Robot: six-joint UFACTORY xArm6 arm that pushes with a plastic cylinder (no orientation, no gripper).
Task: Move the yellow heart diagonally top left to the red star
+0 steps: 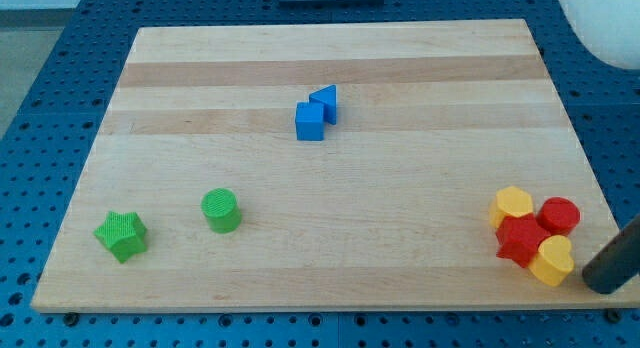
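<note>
The yellow heart (552,260) lies near the board's bottom right corner, touching the red star (522,239) on the star's lower right. A yellow hexagon (512,205) sits at the star's upper left and a red cylinder (559,216) at its upper right. The dark rod enters from the view's right edge; my tip (598,281) is just right of and slightly below the yellow heart, close to it with a small gap.
A blue cube (310,121) and a blue triangle (325,101) touch each other at the upper middle. A green cylinder (221,210) and a green star (122,235) sit at the lower left. The wooden board's (330,48) right edge runs close to the cluster.
</note>
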